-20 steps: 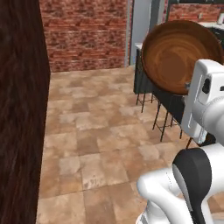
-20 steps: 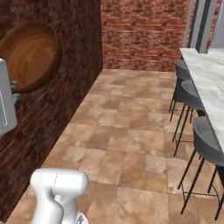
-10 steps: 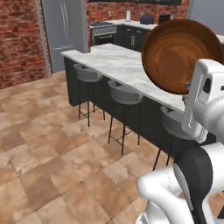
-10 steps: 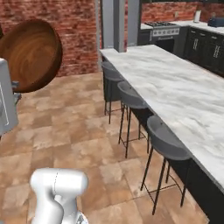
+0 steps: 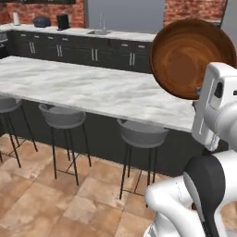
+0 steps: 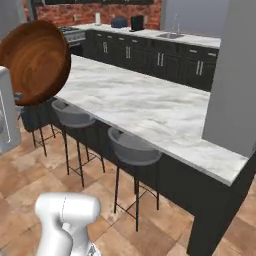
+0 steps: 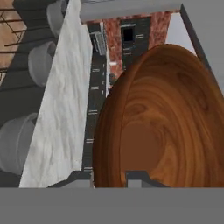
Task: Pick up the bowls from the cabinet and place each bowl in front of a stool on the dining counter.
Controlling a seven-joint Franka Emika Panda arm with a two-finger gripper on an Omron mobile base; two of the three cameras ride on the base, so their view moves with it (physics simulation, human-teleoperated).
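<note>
My gripper [image 7: 110,178] is shut on the rim of the deep reddish-brown wooden bowl [image 7: 162,127], with one dark fingertip on each side of the wall. The bowl [image 5: 192,58] is held high and tipped on edge, its hollow facing the cameras, beside the white hand; it also shows at upper left [image 6: 35,62]. Beyond it stretches the long white marble dining counter [image 5: 92,88] [image 6: 150,107] [image 7: 61,113]. Grey-seated stools [image 5: 141,134] [image 5: 62,118] [image 6: 132,147] [image 6: 75,115] [image 7: 15,144] stand along its near edge. The cabinet is out of view.
A grey pillar [image 6: 235,75] rises at the counter's right end. Black base cabinets with a narrow marble worktop and a sink [image 5: 102,32] line the back wall under red brick. Tan tiled floor [image 5: 46,199] lies between me and the stools.
The whole picture has swung: the base has turned from the brick wall and open floor to face the dining counter and stools. The wooden bowl stays in the gripper, held the same way.
</note>
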